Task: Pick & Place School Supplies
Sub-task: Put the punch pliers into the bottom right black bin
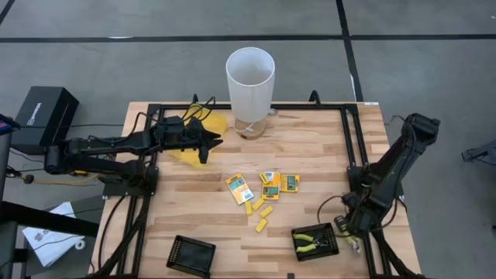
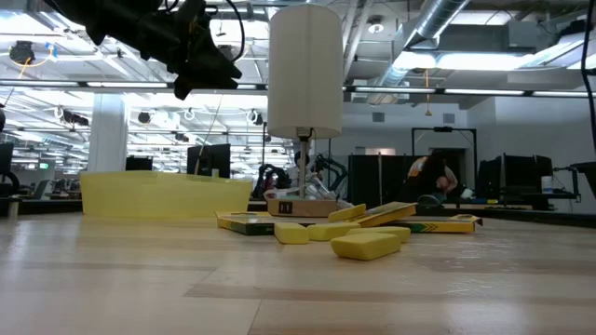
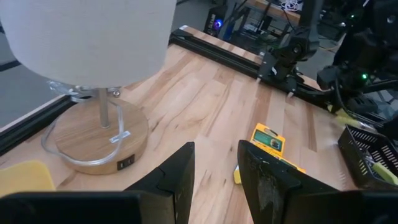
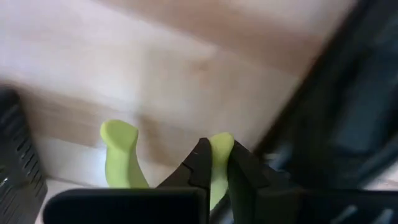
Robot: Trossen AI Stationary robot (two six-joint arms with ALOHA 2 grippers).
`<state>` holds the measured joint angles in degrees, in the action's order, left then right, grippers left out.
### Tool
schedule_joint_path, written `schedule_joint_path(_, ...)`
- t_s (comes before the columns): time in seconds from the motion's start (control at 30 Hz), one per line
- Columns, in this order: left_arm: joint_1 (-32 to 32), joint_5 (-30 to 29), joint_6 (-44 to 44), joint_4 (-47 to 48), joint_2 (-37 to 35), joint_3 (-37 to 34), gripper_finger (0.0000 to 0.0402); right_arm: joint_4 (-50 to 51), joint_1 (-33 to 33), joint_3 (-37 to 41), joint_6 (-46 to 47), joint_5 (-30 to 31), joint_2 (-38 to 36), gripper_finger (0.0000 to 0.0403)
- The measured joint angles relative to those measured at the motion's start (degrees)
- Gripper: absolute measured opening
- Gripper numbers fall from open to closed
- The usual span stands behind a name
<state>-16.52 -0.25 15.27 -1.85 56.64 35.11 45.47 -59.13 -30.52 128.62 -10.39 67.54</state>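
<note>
Several flat yellow-orange packets point(image 1: 270, 186) and short yellow pieces point(image 1: 262, 213) lie on the wooden table's middle; the low view shows the pieces point(image 2: 365, 244) up close. A plier-like tool point(image 1: 312, 242) lies in the black tray point(image 1: 335, 249) at the near right. My right gripper point(image 4: 216, 155) points down just right of that tray point(image 1: 346, 225), shut on another tool with yellow-green handles. My left gripper point(image 3: 216, 180) hangs open over the yellow pouch point(image 1: 219, 124) at the far left, with nothing between its fingers. My right gripper pinches one yellow-green handle point(image 4: 219, 144) of the plier-like tool between its two fingers, coming from above and pointing down. The tool's other handle point(image 4: 121, 152) sticks out free beside the fingers. Whether the tool is clear of the wood I cannot tell.
A white lamp point(image 1: 249, 81) on a round wooden base stands at the far middle. A second black tray point(image 1: 191, 254) sits at the near edge, left of centre. A black frame rail point(image 1: 353, 155) runs along the table's right side next to my right arm.
</note>
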Motion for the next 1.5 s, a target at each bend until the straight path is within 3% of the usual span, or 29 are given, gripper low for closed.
schedule_joint_path(0.23,0.0,-0.3,0.0,-0.9,0.0,0.0,0.0117,12.6,0.7,0.0,-0.1,0.0,-12.2,0.0018)
schedule_joint_path(0.4,0.0,-0.3,0.0,-1.3,0.0,0.0,0.0117,15.5,3.5,-0.1,-0.2,2.6,-17.8,0.0018)
schedule_joint_path(0.57,0.0,-0.3,0.0,-2.0,0.0,0.0,0.0117,15.8,6.5,-1.4,-0.8,3.4,-18.0,0.0018)
schedule_joint_path(0.8,0.0,-0.2,0.0,-2.4,0.0,0.0,0.0117,16.7,8.6,-6.3,-2.0,9.2,-18.1,0.0018)
schedule_joint_path(1.1,0.0,-0.2,0.0,-2.6,0.0,0.0,0.0117,17.5,12.2,-18.3,-6.9,24.3,-14.5,0.0018)
schedule_joint_path(1.17,0.0,-0.2,0.0,-2.6,0.0,0.0,0.0117,17.1,14.3,-21.5,-9.8,28.4,-11.3,0.0018)
schedule_joint_path(1.27,0.0,-0.1,0.0,-3.0,0.0,0.0,0.0117,17.7,17.8,-26.1,-19.0,29.7,-6.2,0.0018)
schedule_joint_path(1.5,0.0,1.1,0.2,-3.6,0.0,0.0,0.0117,16.4,27.8,-34.8,-48.6,25.1,5.6,0.0016)
